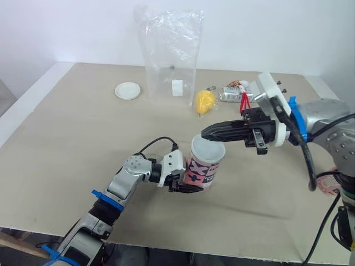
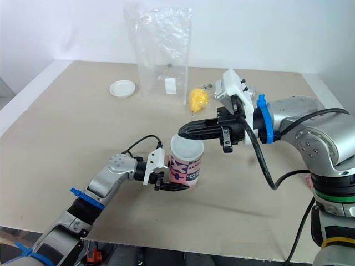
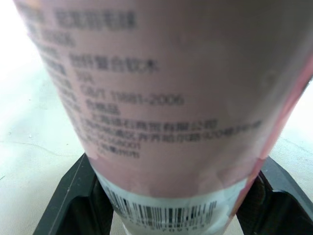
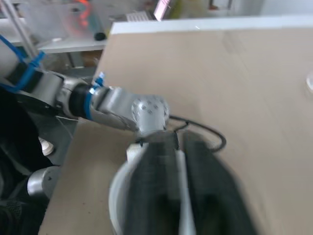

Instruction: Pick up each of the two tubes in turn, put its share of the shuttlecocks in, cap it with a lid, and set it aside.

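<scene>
A pink printed tube [image 1: 201, 169] stands upright near the table's front middle, with a white lid [image 1: 208, 148] on its top. My left gripper [image 1: 186, 185] is shut on the tube's lower part, one finger [image 3: 73, 196] on each side. My right gripper [image 1: 204, 133] reaches in from the right with its fingers shut, tips at the far rim of the lid. In the right wrist view only a thin white strip shows between its fingers [image 4: 156, 191]. A second white lid [image 1: 127, 90] lies flat at the back left.
A clear plastic bag [image 1: 169, 55] stands at the back middle. Beside it lie a yellow object [image 1: 204, 101] and a silver can [image 1: 233, 92]. A pink item [image 1: 328, 183] shows at the right edge behind my right arm.
</scene>
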